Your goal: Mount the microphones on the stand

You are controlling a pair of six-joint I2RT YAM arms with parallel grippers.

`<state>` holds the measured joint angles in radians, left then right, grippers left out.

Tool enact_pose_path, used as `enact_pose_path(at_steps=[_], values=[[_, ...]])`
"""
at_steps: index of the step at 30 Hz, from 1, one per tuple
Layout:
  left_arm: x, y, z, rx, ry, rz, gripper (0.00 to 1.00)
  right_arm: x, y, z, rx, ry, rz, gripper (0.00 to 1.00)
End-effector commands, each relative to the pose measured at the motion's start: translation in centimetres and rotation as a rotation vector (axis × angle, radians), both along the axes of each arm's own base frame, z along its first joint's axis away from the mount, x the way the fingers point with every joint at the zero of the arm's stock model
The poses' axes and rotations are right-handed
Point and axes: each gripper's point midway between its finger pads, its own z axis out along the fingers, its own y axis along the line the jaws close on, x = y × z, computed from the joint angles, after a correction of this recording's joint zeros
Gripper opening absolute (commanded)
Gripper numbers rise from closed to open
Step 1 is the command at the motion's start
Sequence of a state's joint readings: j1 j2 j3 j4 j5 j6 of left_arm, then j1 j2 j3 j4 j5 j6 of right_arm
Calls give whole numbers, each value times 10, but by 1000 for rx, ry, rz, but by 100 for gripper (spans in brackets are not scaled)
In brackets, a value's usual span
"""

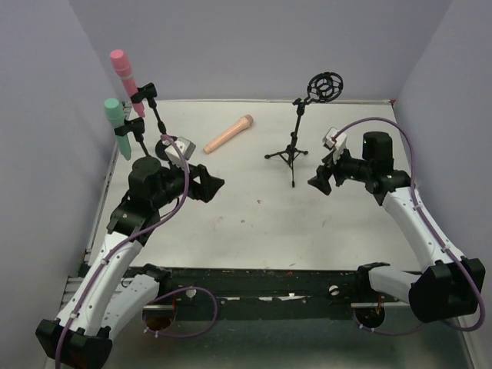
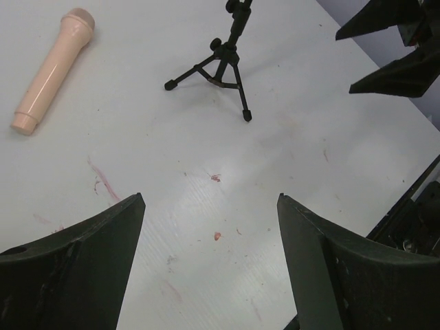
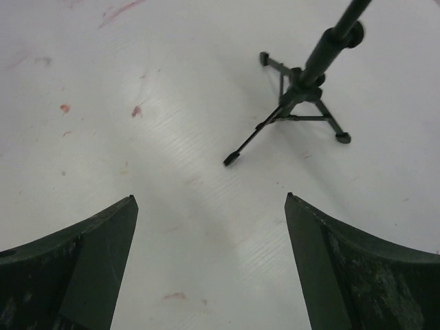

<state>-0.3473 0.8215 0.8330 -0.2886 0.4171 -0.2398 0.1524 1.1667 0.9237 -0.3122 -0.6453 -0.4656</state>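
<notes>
The pink microphone (image 1: 124,77) and the mint green microphone (image 1: 118,124) sit clipped upright in black stands (image 1: 150,104) at the far left. The peach-orange microphone (image 1: 228,134) lies flat on the table, also in the left wrist view (image 2: 52,69). A black tripod stand (image 1: 296,138) with an empty ring mount (image 1: 325,86) stands at the back right; its legs show in the left wrist view (image 2: 223,65) and the right wrist view (image 3: 302,103). My left gripper (image 1: 215,184) is open and empty, near the table's left middle. My right gripper (image 1: 317,181) is open and empty, just right of the tripod.
The white table (image 1: 261,223) carries small reddish marks (image 2: 216,236). Lilac walls close in on the left, back and right. A black rail (image 1: 254,280) runs along the near edge between the arm bases.
</notes>
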Motion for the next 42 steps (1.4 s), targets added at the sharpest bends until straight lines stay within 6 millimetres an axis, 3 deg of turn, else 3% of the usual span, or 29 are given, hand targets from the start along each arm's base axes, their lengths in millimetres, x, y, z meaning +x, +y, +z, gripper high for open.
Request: enact_pose_path(at_steps=[1, 5, 9, 10, 11, 14, 19, 23, 24, 28, 29, 34, 40, 42], values=[[-12, 9, 2, 6, -42, 22, 86, -70, 4, -21, -82, 184, 231, 95], [-17, 11, 6, -16, -56, 30, 86, -91, 19, -20, -106, 223, 335, 94], [-20, 11, 8, -31, -53, 33, 88, -110, 54, -15, -152, 231, 496, 94], [-21, 9, 9, -40, -51, 25, 93, -117, 66, -12, -159, 227, 545, 94], [-22, 8, 11, -58, -53, 19, 98, -118, 75, -9, -163, 230, 567, 94], [-24, 4, 15, -88, -45, 5, 99, -113, 106, -5, -192, 213, 607, 94], [-27, 13, 10, -86, -18, 58, 99, -77, 162, 5, -150, 257, 537, 93], [-35, 29, -3, -70, -16, 137, 99, -26, 203, 6, -57, 390, 363, 93], [-37, 33, -6, -67, -23, 157, 99, -9, 214, 14, -29, 390, 315, 93], [-46, 49, -10, -68, -78, 216, 99, 47, 249, 7, 74, 505, 81, 98], [-47, 51, -12, -70, -93, 227, 99, 65, 256, -4, 100, 549, -20, 100], [-52, 59, -10, -57, -180, 240, 99, 146, 260, -37, 186, 532, -486, 100], [-51, 69, -14, 19, -234, 259, 99, 192, 252, -80, 248, 464, -763, 100], [-49, 71, -18, 31, -241, 273, 99, 206, 252, -86, 277, 428, -821, 100]])
